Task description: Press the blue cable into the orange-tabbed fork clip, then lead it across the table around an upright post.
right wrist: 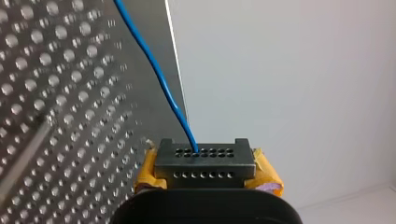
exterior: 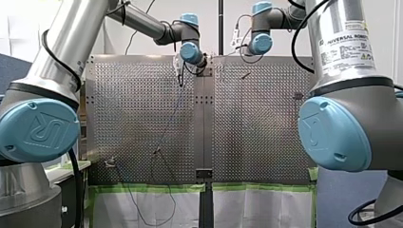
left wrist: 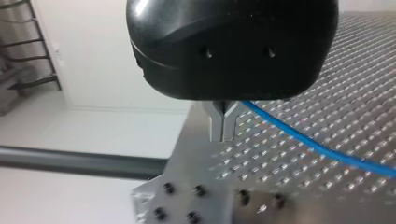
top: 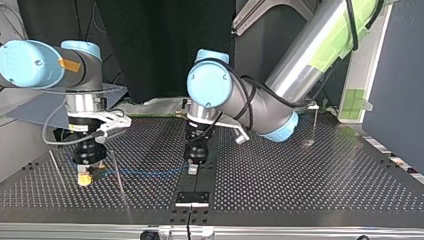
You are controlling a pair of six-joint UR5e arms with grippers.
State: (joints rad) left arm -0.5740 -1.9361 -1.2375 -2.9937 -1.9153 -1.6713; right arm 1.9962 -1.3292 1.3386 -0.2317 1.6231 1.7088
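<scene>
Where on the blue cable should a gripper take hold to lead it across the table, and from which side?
Probably the straight stretch of blue cable strung between my right gripper and my left gripper. Come from above, jaws set across its line: it is thin and runs low and level over the perforated table, with little room beneath.

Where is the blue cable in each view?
Front view: blue cable, faint slanted line left of the middle seam.
Top view: cable runs level between my right gripper and my left gripper.
Left wrist view: cable leads away from its own gripper.
Right wrist view: cable leads ahead from its own gripper.
Shared landmark: the perforated table.
</scene>
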